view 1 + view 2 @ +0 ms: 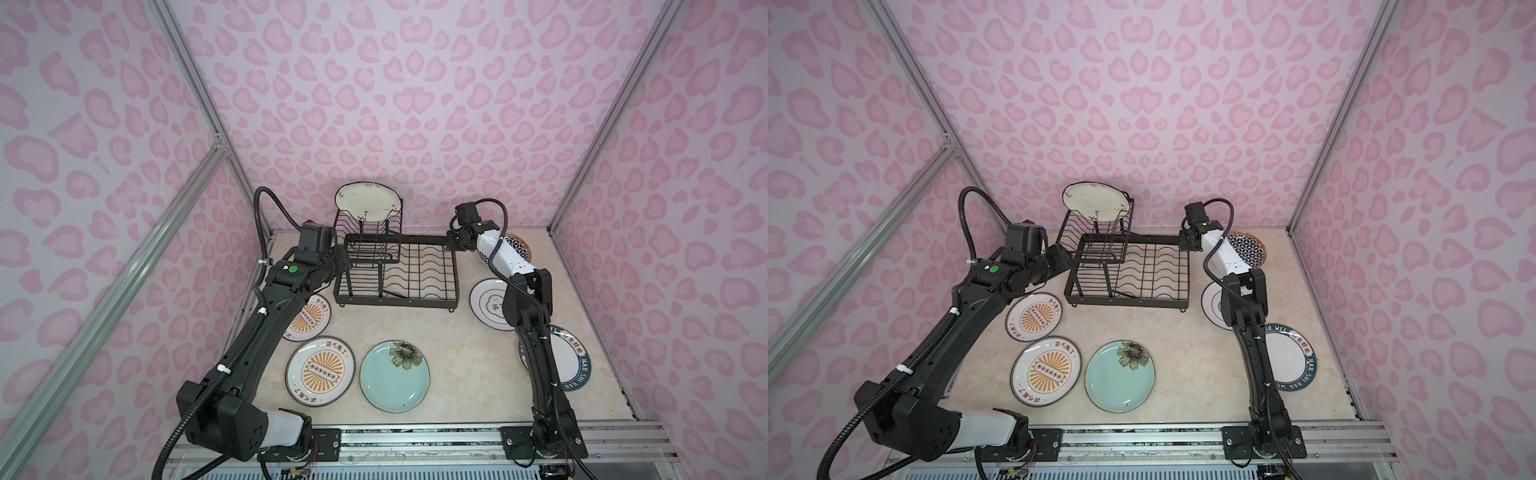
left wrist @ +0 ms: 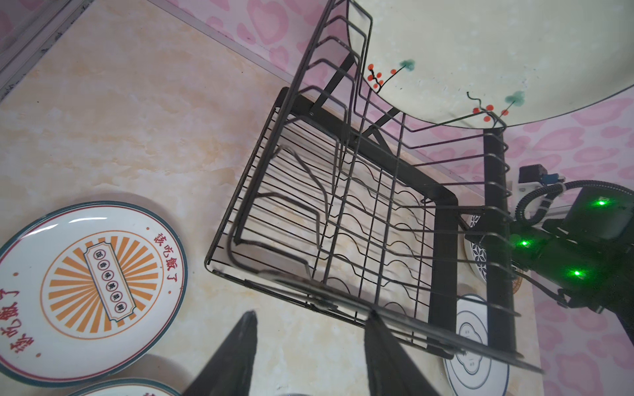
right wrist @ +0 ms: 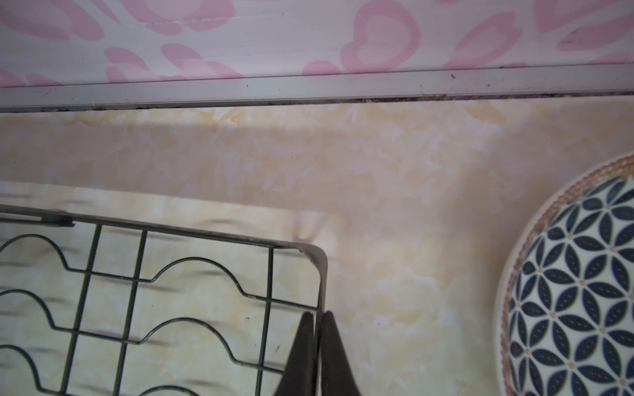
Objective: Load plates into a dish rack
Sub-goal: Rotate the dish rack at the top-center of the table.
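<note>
- At the far right corner of the dish rack (image 3: 323,274), the right gripper (image 3: 318,314) has its two dark tapered fingers (image 3: 302,343) pinched tight on the thin rim wire of the lower tray.
- Its arm reaches far forward and low, the white forearm lying over the black-white geometric plate (image 1: 1250,249), the wrist turned inward toward the rack.
- At the rack's near left side, the left gripper (image 2: 313,313) holds its jaws about half apart, with bare table showing between them and the rim wire crossing just at their tips.
- That arm stretches in a long shallow bend, passing over the edge of one orange sunburst plate (image 1: 309,322).
- The rack is black wire on a marbled beige table (image 1: 457,353): a flat tray with wavy cross wires and a raised slotted basket.
- The cream sprigged plate (image 1: 368,202) stands upright in the slots of that basket, glossy, with red berries near its edge.
- On the table lie the second sunburst plate (image 1: 320,371), the pale teal flowered plate (image 1: 395,376), the cloud-outline plate (image 1: 488,305) and the teal-lettered plate (image 1: 571,361), all round and glazed.
</note>
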Available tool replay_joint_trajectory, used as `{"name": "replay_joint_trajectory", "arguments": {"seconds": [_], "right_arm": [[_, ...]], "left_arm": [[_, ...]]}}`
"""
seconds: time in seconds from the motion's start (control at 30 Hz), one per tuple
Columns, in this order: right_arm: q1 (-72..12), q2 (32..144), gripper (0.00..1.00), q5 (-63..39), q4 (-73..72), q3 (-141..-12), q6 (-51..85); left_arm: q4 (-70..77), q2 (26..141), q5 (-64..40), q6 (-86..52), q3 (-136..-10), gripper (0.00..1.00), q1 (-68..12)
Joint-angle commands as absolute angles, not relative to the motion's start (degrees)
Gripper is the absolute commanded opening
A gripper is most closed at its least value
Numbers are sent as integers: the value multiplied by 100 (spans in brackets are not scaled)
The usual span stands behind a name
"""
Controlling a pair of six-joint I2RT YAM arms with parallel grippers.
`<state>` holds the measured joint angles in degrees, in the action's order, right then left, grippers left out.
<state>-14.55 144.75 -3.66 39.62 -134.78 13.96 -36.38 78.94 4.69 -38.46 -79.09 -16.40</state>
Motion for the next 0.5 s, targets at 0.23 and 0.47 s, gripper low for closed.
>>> {"name": "replay_joint_trajectory", "arguments": {"seconds": [0.23, 0.47], "right_arm": [[-1389, 13919, 0, -491, 3873, -12588, 1595], [-1373, 13329, 0, -545, 3453, -11644, 1703]], "left_arm": [[-3427, 8062, 710, -3762, -7897, 52, -1577], [-3362, 8125, 739, -3700, -7902, 53, -1409]]}}
